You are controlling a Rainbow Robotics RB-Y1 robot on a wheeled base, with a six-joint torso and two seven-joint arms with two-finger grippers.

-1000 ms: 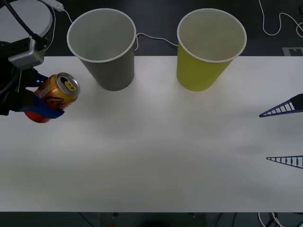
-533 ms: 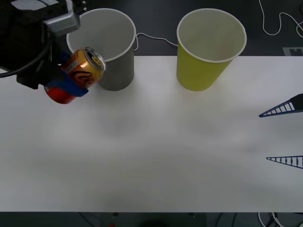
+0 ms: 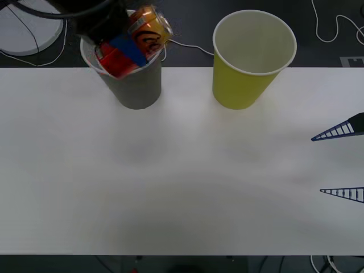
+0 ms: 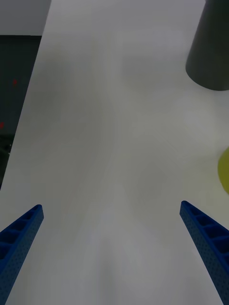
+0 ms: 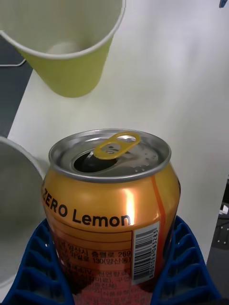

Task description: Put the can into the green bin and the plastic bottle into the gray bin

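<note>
- Left end effector (image 3: 126,46) is clamping the can (image 3: 136,40) sideways, carrying it tilted above the gray bin (image 3: 133,85).
- Green bin (image 3: 250,62), the can's proper target, is standing empty just beside on the counter (image 3: 182,170).
- Right end effector (image 3: 341,162) is waiting spread apart at the counter's right edge.

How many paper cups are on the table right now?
2. The gray bin stands far-left, under the can held by the left claw; the green bin stands to its right. None seem hidden.
</note>
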